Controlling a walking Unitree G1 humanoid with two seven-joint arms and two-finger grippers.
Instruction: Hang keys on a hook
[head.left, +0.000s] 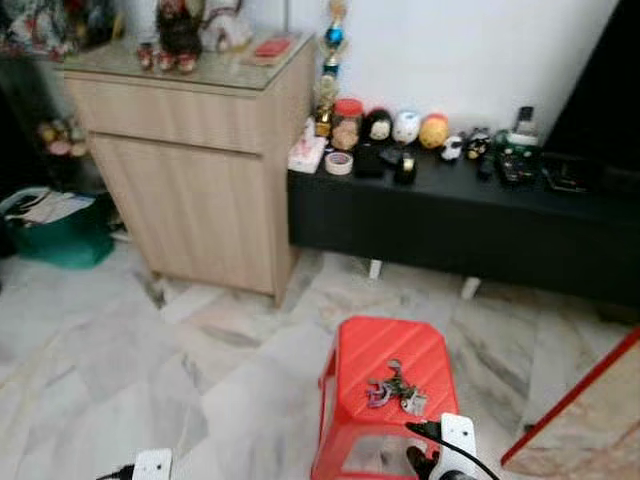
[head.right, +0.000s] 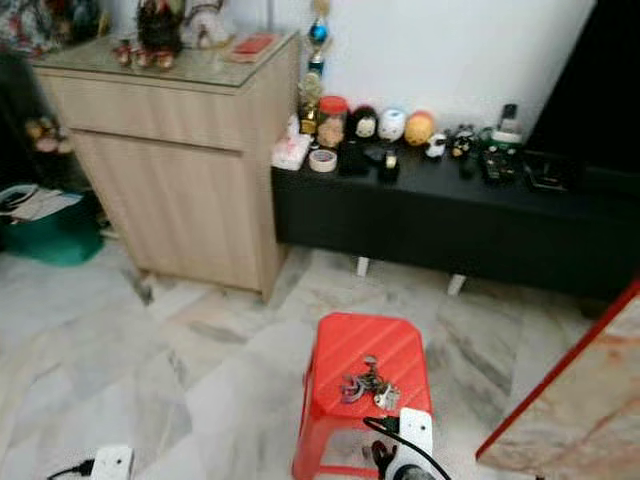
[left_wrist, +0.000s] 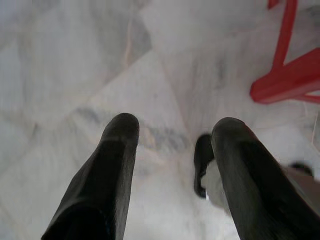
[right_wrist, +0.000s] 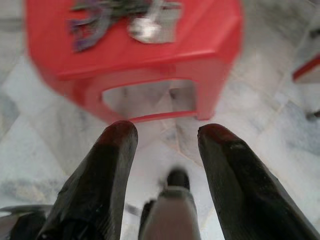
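Observation:
A bunch of keys (head.left: 394, 390) with a purple tag lies on top of a red plastic stool (head.left: 388, 355) on the marble floor in front of me. The keys (right_wrist: 125, 17) and the stool (right_wrist: 150, 55) also appear in the right wrist view, beyond the fingertips. My right gripper (right_wrist: 162, 142) is open, low down at the stool's near side, with nothing between its fingers. My left gripper (left_wrist: 172, 132) is open too, over bare marble floor to the stool's left. The right wrist (head.left: 455, 440) sits at the bottom edge, just short of the stool.
A light wooden cabinet (head.left: 200, 160) stands at the back left. A low black bench (head.left: 450, 215) with jars, figurines and small items runs along the white wall. A green bin (head.left: 60, 235) sits at the far left. A red-edged board (head.left: 580, 410) leans at the right.

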